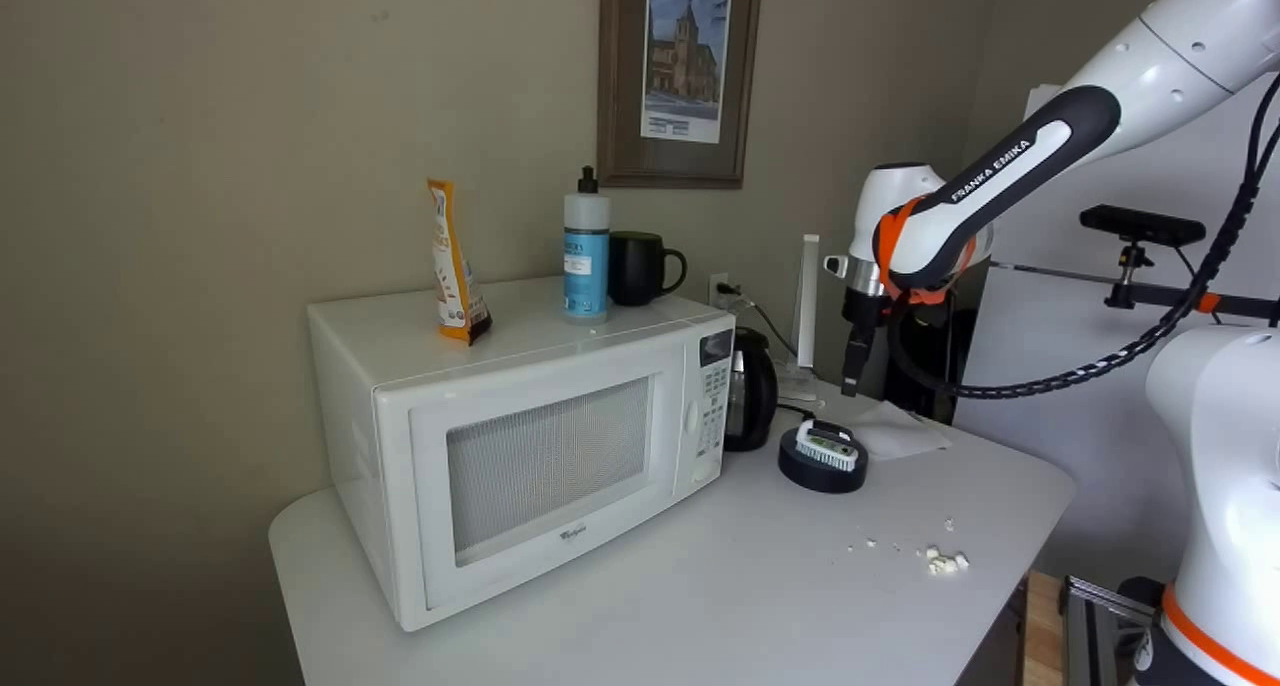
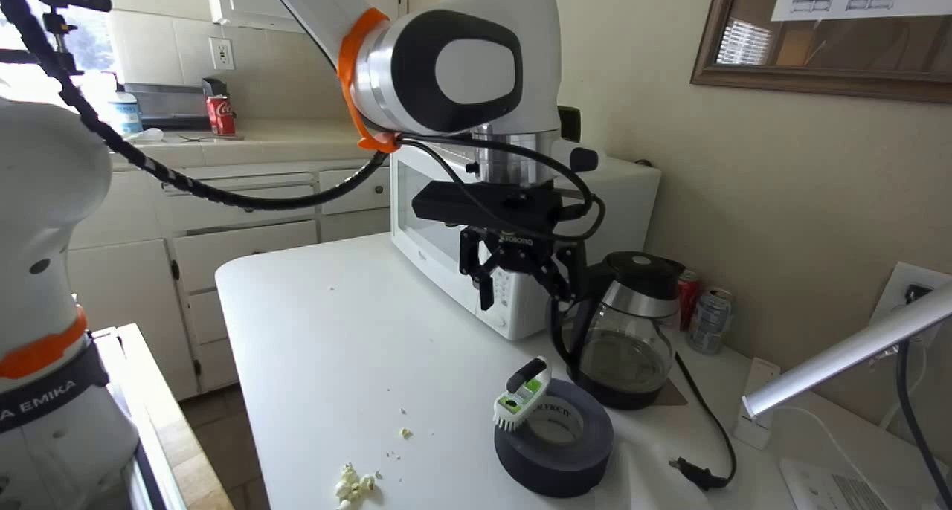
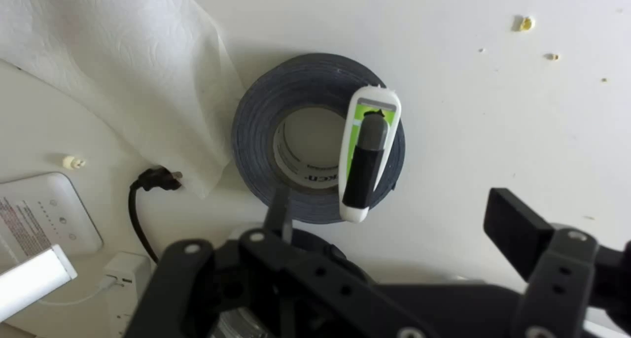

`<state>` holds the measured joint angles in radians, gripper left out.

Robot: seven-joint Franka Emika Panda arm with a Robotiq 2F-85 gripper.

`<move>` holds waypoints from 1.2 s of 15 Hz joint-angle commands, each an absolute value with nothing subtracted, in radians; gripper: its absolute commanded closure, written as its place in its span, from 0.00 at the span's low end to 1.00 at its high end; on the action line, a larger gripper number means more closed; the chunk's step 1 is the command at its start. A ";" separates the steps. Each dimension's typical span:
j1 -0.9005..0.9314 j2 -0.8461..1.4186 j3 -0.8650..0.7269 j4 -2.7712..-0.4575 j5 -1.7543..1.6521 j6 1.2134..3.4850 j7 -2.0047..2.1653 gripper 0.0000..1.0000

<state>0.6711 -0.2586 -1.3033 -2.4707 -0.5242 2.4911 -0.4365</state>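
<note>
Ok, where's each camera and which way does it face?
An exterior view: opposite the microwave, facing its front; arm, base at right.
An exterior view: near a table end, facing the coffee pot; base left, arm and jaws central.
Wrist view: over brush and tape, facing down; open jaws at bottom.
Both exterior views share microwave and brush.

Wrist view, carafe (image 3: 309,241) mostly behind hand (image 3: 388,204), paper towel (image 3: 128,62) cropped

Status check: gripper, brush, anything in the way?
Gripper open, holding nothing. Brush rests on tape roll. Nothing seen between gripper and brush; coffee carafe close by.
</note>
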 commanded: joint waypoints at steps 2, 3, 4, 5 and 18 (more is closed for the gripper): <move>0.753 -0.143 -1.394 -2.468 -0.496 2.498 -0.461 0.00; 0.777 -0.133 -1.413 -2.476 -0.483 2.505 -0.466 0.00; 0.803 -0.134 -1.435 -2.478 -0.464 2.501 -0.480 0.00; 0.834 -0.151 -1.466 -2.483 -0.432 2.488 -0.512 0.00; 1.298 -0.316 -2.012 -2.409 -0.489 2.532 -0.422 0.00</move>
<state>1.1827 -0.2275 -1.8961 -2.4482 -0.4163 2.4922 -0.5280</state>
